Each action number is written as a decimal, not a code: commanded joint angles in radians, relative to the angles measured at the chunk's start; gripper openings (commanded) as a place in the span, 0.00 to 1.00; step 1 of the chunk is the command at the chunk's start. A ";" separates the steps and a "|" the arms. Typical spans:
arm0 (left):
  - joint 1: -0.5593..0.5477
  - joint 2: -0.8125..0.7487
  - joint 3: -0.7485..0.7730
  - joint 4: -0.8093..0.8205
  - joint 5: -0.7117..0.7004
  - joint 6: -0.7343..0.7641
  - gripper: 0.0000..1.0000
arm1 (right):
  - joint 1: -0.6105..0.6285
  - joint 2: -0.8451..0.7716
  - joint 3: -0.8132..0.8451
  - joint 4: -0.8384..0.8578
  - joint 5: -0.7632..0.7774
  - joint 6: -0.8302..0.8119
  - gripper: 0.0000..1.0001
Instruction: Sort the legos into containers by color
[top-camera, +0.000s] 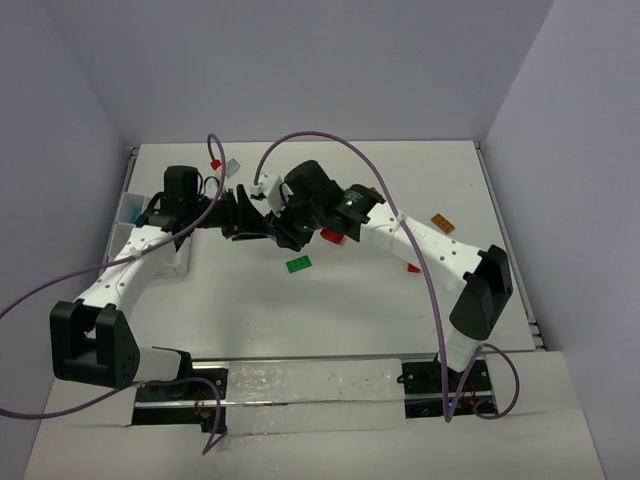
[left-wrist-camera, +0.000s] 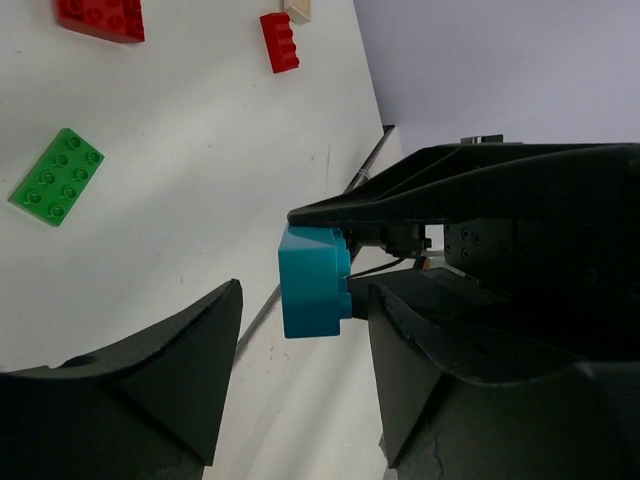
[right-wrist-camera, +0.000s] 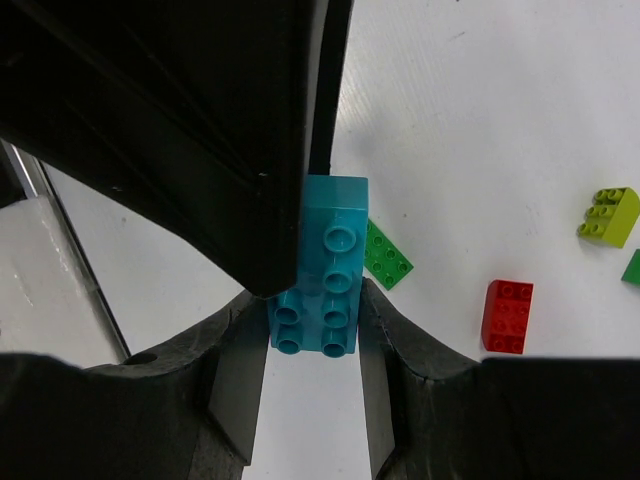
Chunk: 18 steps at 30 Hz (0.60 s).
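Note:
A blue lego brick (right-wrist-camera: 322, 262) sits between my right gripper's (right-wrist-camera: 313, 300) fingers, which are shut on it above the table. In the left wrist view the same brick (left-wrist-camera: 313, 282) hangs from the right gripper's black fingers (left-wrist-camera: 400, 200), just ahead of my left gripper (left-wrist-camera: 305, 292), which is open with a finger on either side of it. In the top view the two grippers meet at mid-table, left (top-camera: 245, 215) and right (top-camera: 272, 222). The white compartment box (top-camera: 132, 207) stands at the far left, partly hidden by the left arm.
Loose on the table are a green flat brick (top-camera: 298, 264), a red brick (top-camera: 331, 236), an orange brick (top-camera: 442, 223), a small red brick (top-camera: 413, 268), and a red (top-camera: 214, 164) and a pale brick (top-camera: 233, 166) at the back. A yellow-green brick (right-wrist-camera: 608, 216) lies to the right.

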<state>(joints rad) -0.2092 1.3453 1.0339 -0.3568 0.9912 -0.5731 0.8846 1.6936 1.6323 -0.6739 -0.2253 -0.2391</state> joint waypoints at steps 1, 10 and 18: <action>-0.006 -0.002 -0.021 0.079 0.038 -0.034 0.58 | 0.019 0.009 0.060 -0.006 0.009 0.003 0.00; 0.001 -0.023 -0.026 0.061 0.035 -0.020 0.00 | 0.025 0.006 0.064 -0.001 0.012 0.006 0.24; 0.219 -0.015 0.201 -0.324 -0.160 0.387 0.00 | -0.038 -0.058 -0.020 0.016 -0.025 0.031 1.00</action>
<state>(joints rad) -0.0945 1.3364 1.0493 -0.4540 0.9647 -0.4796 0.8899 1.7019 1.6411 -0.6838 -0.2139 -0.2313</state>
